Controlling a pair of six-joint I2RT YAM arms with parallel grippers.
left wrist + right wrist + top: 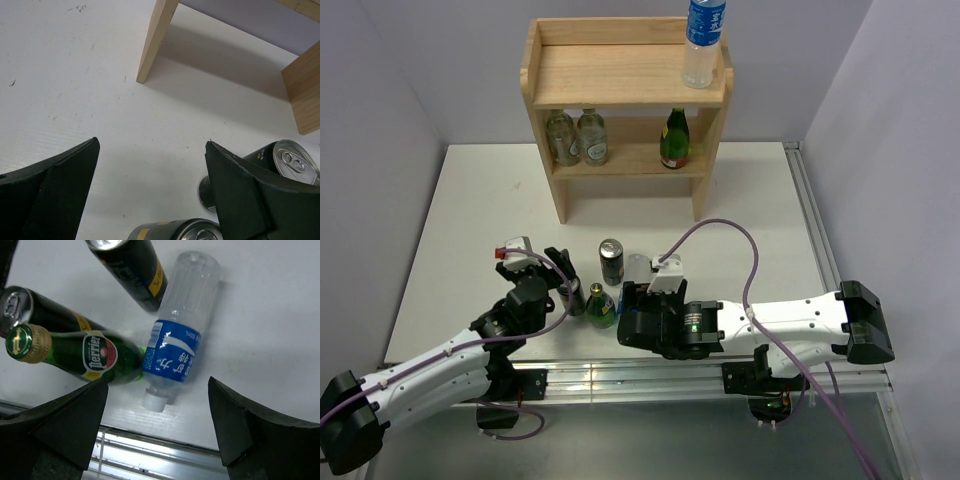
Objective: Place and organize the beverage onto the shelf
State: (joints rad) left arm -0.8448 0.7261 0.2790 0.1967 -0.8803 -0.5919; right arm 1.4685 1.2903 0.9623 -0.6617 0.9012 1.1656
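Can (130,270) and green bottle (100,357) touch water bottle (175,350); right gripper (157,385) spread wide.

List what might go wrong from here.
1. The water bottle under the open right gripper is crowded by the green bottle and two cans; grasping it may topple them.
2. The second water bottle stands at the right end of the shelf top; placing another nearby could knock it off.
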